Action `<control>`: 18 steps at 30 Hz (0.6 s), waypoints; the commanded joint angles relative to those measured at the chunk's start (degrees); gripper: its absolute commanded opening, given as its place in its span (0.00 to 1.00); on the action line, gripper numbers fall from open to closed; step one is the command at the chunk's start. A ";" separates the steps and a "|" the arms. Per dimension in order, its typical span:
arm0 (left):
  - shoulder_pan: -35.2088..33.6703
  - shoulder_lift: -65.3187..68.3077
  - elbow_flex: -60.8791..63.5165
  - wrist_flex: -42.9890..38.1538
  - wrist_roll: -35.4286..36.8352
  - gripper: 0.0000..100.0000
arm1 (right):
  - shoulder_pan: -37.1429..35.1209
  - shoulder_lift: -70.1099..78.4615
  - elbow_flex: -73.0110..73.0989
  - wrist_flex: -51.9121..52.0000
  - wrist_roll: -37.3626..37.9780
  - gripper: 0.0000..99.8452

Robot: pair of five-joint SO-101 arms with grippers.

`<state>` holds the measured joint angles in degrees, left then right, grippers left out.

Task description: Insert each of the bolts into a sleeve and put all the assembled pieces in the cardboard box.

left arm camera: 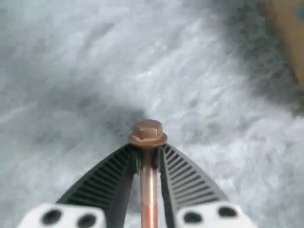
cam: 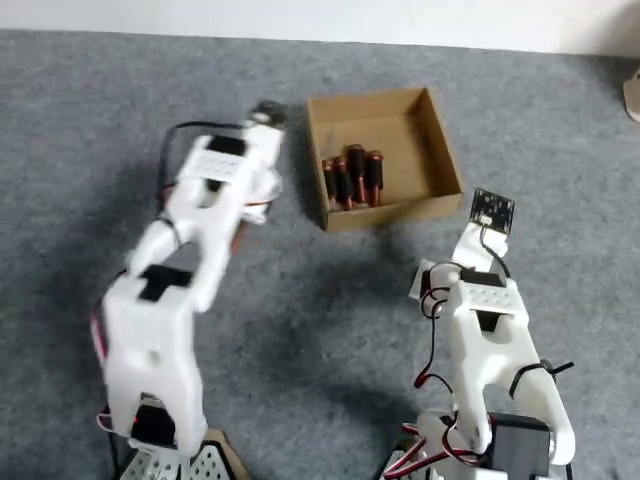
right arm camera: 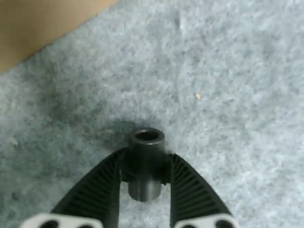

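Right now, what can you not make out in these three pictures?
High view: the pieces in the box overlap and are small, so their number is unclear.
Left wrist view: the bolt in the left tool has its tip cut off by the picture's edge.
Right wrist view: the sleeve in the right tool is dark inside; its depth is hidden.

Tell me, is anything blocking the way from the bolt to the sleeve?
Nothing visible plugs the hole of the sleeve, held in the right tool. The left tool holds the bolt. Between the arms lies carpet, though the near corner of the cardboard box sits close to that path.
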<state>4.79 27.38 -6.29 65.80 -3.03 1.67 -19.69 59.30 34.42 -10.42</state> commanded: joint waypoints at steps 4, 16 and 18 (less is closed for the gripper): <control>1.01 -29.93 24.48 -13.01 0.53 0.00 | 0.66 -2.33 -0.22 -0.92 0.88 0.01; 1.19 -65.89 62.37 -40.26 0.88 0.01 | -5.76 -17.45 6.20 -0.92 0.97 0.01; 1.19 -68.26 65.71 -44.92 0.88 0.01 | -8.22 -23.52 9.63 -0.92 3.78 0.01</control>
<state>5.14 -35.21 56.31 27.82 -2.51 -3.16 -34.11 66.59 34.24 -10.15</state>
